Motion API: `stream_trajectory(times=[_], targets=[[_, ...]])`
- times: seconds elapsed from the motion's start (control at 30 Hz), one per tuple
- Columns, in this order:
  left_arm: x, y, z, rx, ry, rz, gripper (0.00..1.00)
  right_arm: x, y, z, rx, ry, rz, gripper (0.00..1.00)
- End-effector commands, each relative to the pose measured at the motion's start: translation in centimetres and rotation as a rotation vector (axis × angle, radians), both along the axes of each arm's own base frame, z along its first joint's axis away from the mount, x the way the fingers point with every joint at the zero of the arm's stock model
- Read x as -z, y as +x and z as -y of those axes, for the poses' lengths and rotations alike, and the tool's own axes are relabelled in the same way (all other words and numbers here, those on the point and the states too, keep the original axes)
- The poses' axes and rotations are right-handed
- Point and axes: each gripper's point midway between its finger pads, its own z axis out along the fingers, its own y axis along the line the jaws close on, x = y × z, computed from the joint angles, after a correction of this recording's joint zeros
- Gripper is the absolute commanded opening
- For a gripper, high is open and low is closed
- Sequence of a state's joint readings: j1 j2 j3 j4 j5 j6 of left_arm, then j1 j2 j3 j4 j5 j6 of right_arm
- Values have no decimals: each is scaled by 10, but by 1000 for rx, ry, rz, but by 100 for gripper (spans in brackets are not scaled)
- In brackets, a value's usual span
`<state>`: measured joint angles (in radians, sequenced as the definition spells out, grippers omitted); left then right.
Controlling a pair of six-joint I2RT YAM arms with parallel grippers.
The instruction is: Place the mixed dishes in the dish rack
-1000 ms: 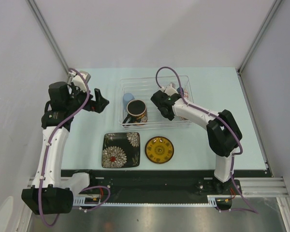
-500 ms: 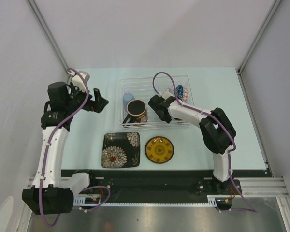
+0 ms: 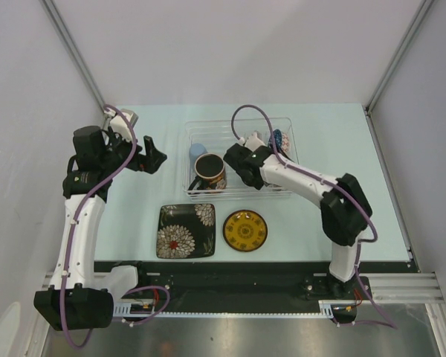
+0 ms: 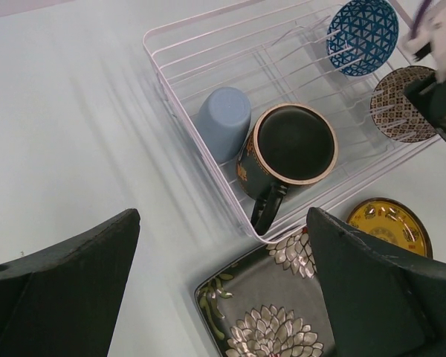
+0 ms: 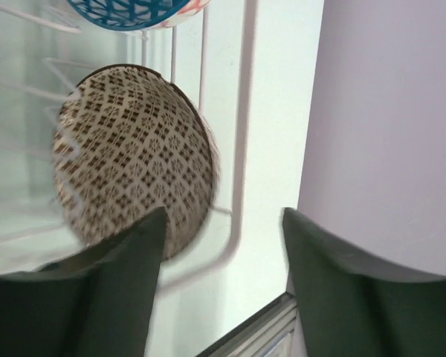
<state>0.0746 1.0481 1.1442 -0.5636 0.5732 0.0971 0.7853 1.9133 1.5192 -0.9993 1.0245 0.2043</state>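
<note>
The dish rack (image 3: 208,126) holds a pale blue cup (image 3: 198,151) lying down, a dark floral mug (image 3: 209,172) and a blue patterned bowl (image 3: 277,139) on edge. A brownish patterned bowl (image 5: 130,171) stands on edge in the slots beside the blue one (image 5: 126,11). My right gripper (image 5: 223,253) is open just off this bowl, its left finger (image 5: 111,290) by the lower rim and nothing between the fingers. The black square plate (image 3: 186,230) and yellow saucer (image 3: 244,230) lie on the table in front of the rack. My left gripper (image 3: 153,156) hovers open left of the rack.
The rack's near wall (image 4: 208,160) runs between the mug (image 4: 296,145) and the plate (image 4: 275,312). The right arm (image 3: 305,177) crosses the rack's right end. Grey walls close in the light table (image 3: 334,141) on three sides.
My right gripper has gone from shut to open, letting go of the brownish bowl, which now stands in the rack. The wrist has shifted slightly left, uncovering the blue bowl. The left arm is still.
</note>
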Motion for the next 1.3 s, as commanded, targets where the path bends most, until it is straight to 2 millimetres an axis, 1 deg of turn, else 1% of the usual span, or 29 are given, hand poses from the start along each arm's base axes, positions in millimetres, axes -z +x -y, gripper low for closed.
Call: stream_trajectory(times=[0.0,0.07,0.1,0.17,0.2,0.23,0.27,0.3,0.33,0.37,0.4,0.43,0.47,0.5,0.53,0.57,0.63,0.67,0.73,0.77,0.83,0.87,0.9,0.93,0.97,1.0,1.03,1.1,1.27], targets=[[-4,-2,-3,9,14,34,100,-92,-29,-14,-38,240,144,73],[2,-4,-6,12,29,29,100,-101,-44,-20,-56,341,122,74],[7,-5,-10,6,34,19,100,-112,-53,-18,-68,393,129,74],[19,-9,-16,9,70,2,100,-109,-68,-25,-78,494,85,76],[24,-12,-18,18,87,-2,99,-118,-76,-25,-88,562,86,76],[30,-14,-22,45,145,13,100,-115,-88,-40,-110,675,31,77],[44,-22,-24,63,173,-18,100,-105,-99,-45,-130,735,-17,77],[52,-27,-26,87,209,-27,100,-109,-102,-65,-174,867,-15,77],[62,-30,-33,128,299,-11,99,-115,-123,-81,-237,1020,-84,77],[84,-42,-36,151,328,-64,100,-95,-138,-90,-231,1071,-147,77],[93,-47,-40,193,400,-50,100,-96,-142,-107,-278,1149,-155,77],[106,-55,-46,201,437,-83,100,-96,-152,-114,-312,1193,-173,77],[124,-64,-49,219,458,-117,100,-93,-158,-121,-344,1212,-190,77],[130,-69,-51,251,509,-101,100,-83,-162,-133,-380,1239,-205,76],[137,-72,-55,253,539,-108,100,-80,-170,-143,-410,1278,-252,75],[150,-77,-57,264,555,-129,100,-74,-173,-150,-426,1297,-279,75],[158,-78,-62,289,603,-117,100,-66,-178,-171,-492,1359,-330,73],[166,-81,-63,296,609,-130,100,-61,-174,-186,-518,1380,-337,73],[173,-84,-64,332,637,-124,100,-53,-173,-201,-552,1390,-369,71],[179,-86,-64,345,649,-129,100,-46,-167,-214,-565,1400,-373,70],[183,-84,-68,353,684,-107,100,-34,-165,-228,-579,1411,-404,68],[190,-87,-68,360,694,-113,100,-33,-162,-237,-597,1429,-397,68],[193,-88,-70,375,713,-107,100,-13,-161,-244,-578,1412,-435,68],[196,-88,-70,380,722,-100,100,-6,-160,-249,-571,1416,-449,68],[205,-92,-69,391,722,-107,100,1,-157,-254,-576,1418,-453,68],[208,-93,-69,408,735,-95,100,17,-159,-258,-560,1404,-491,68],[214,-95,-68,410,741,-88,100,23,-158,-261,-567,1399,-500,67],[216,-93,-68,417,758,-64,100,42,-157,-256,-525,1366,-536,67],[225,-96,-69,440,765,-75,100,61,-155,-253,-498,1330,-556,67]])
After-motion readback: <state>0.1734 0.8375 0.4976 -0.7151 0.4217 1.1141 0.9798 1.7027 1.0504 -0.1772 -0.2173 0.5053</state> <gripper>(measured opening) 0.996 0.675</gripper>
